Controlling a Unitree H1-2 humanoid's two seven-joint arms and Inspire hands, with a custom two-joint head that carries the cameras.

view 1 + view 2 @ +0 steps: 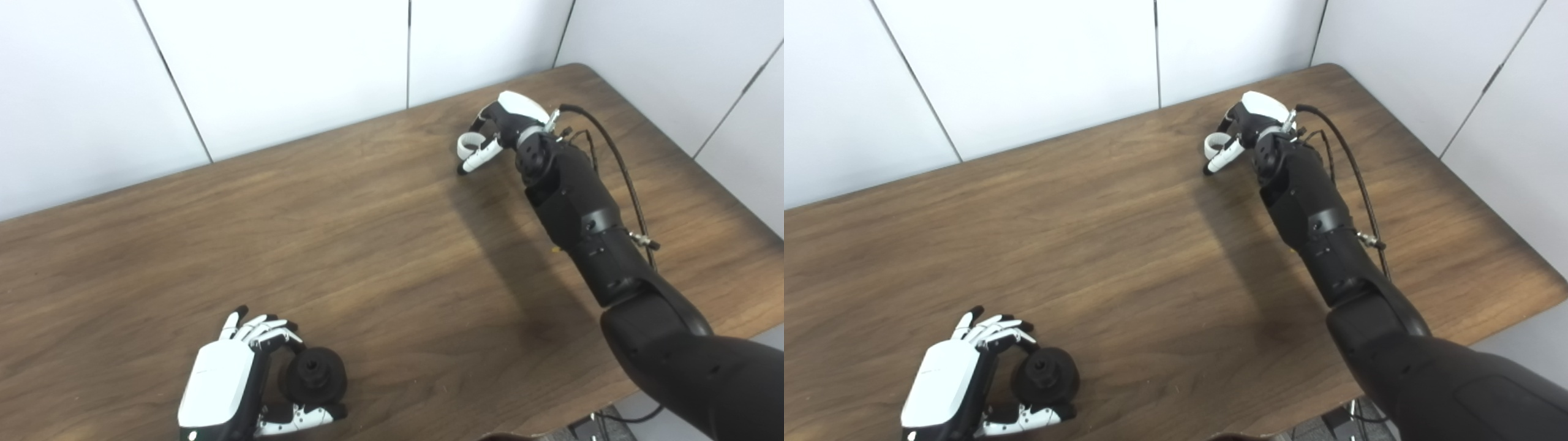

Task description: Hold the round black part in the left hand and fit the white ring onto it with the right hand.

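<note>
The round black part point(315, 373) sits at the near left of the wooden table point(343, 245), with a hole in its top face. My left hand point(236, 386) is shut on it, fingers on its far side and thumb on its near side. The white ring point(469, 143) is at the far right of the table. My right hand point(499, 131) is shut on the ring, fingers curled over it and thumb below. The same scene shows in the right eye view, with the black part point(1044, 375) and the ring point(1214, 144).
White wall panels point(275, 67) stand behind the table's far edge. The table's right edge point(723, 184) runs close to my right arm point(582, 220), which carries a loose black cable point(625, 177).
</note>
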